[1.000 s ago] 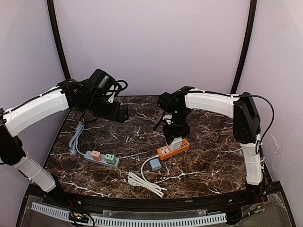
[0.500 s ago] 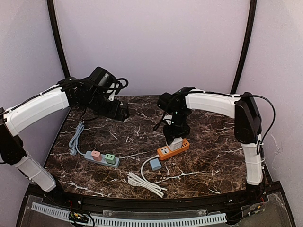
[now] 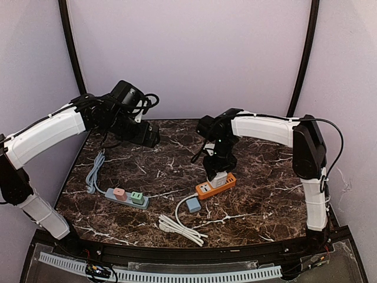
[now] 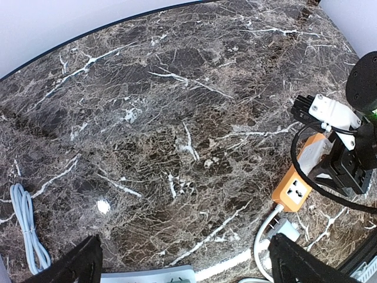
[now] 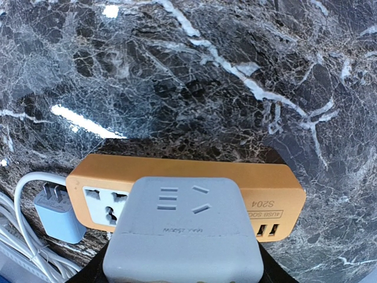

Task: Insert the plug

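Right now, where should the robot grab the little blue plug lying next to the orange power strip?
The little blue plug lies flat, metal prongs poking out one end. Best guess: come straight down and pinch the boxy blue body across its sides, leaving the prongs free. The orange power strip sits close beside it.

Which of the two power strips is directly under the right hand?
The orange strip, beneath the gripped adapter; the grey strip lies far to the left.

The glossy, dark marble-look table point(image 5: 235, 71) reflects lights, while the orange power strip point(image 5: 277, 183) and grey adapter point(image 5: 182, 236) look matt plastic
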